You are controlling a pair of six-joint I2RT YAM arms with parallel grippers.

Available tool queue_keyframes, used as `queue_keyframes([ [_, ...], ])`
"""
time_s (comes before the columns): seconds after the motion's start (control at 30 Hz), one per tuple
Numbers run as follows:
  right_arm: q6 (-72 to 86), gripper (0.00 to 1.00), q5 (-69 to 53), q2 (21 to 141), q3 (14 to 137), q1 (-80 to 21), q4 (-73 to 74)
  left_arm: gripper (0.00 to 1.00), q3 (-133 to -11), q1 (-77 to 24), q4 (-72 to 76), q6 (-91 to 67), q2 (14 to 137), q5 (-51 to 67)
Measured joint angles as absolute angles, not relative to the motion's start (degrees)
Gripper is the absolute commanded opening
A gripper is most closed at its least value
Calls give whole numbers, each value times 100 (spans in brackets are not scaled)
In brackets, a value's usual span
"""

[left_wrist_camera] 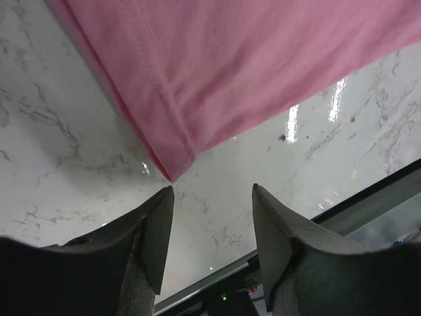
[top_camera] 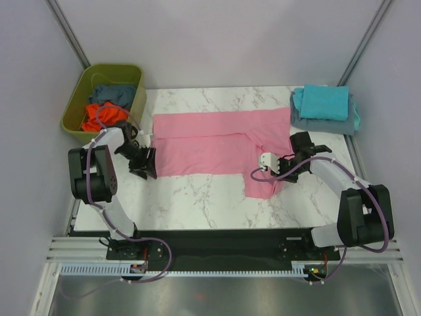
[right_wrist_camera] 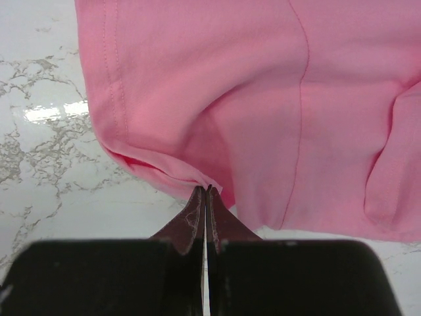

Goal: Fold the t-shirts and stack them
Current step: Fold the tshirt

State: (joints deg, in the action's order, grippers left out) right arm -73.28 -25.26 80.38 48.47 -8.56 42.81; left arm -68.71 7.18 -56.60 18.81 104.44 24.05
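White marble table (top_camera: 197, 197), pink t-shirt (top_camera: 204, 141) spread across it, slate blue shirt (top_camera: 322, 126) folded at far-right corner

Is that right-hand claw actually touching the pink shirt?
Touching. The right wrist view shows the right gripper, jaws shut, pinching the hem of the pink shirt, with no gap between them.

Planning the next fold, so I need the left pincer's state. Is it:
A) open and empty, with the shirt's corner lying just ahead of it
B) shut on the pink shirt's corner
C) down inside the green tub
A: the left pincer stands open with only bare table between its fingers, and the corner of the pink t-shirt lies just past the tips, untouched.
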Motion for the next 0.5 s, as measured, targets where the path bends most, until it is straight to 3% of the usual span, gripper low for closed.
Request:
queue_keyframes([
  [0.5, -7260, 0, -2486, 8149, 4958, -891, 4261, 56, -7185, 589, -5581, 1697, 11010, 2255],
])
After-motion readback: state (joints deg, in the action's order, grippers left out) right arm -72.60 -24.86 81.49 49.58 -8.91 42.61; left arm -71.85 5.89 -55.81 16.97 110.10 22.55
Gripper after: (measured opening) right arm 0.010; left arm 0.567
